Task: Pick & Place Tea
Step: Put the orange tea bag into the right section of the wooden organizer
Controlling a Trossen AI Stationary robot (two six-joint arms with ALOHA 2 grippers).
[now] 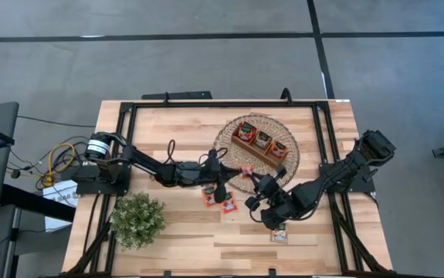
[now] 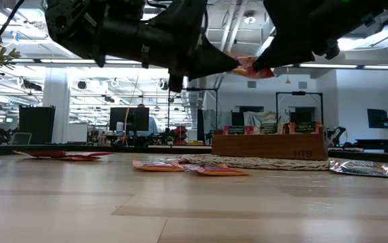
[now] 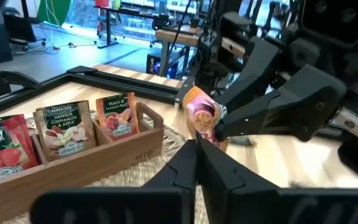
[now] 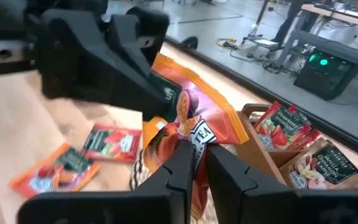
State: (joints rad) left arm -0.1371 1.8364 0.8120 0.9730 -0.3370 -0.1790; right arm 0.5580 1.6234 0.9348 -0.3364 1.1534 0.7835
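Observation:
One orange-and-pink tea sachet (image 2: 249, 66) hangs in the air between my two grippers, above the table near the woven mat. My left gripper (image 1: 235, 173) reaches in from the left and is shut on it. My right gripper (image 1: 259, 182) comes from the right and near side, also shut on it. Other tea sachets lie flat on the table: two red-orange ones (image 1: 208, 194) (image 1: 228, 205) below the grippers and a pale one (image 1: 279, 232) nearer the front. The wooden tray (image 1: 260, 143) holds upright sachets (image 3: 63, 127). My left gripper pinches one edge of the sachet (image 3: 207, 134) between its two fingertips. The fingers come in level from the table's left. The sachet is lifted clear of the table. My right gripper pinches the opposite end of the same sachet (image 4: 194, 138) between its two fingers, slanting slightly down from the right and near side. The sachet is bent and crumpled between the two holds, clear of the table.
The tray stands on a round woven mat (image 1: 229, 131) at the far middle. A bushy potted plant (image 1: 137, 218) sits at the near left. A black frame (image 1: 206, 104) runs around the tabletop. Bare wood lies along the near edge.

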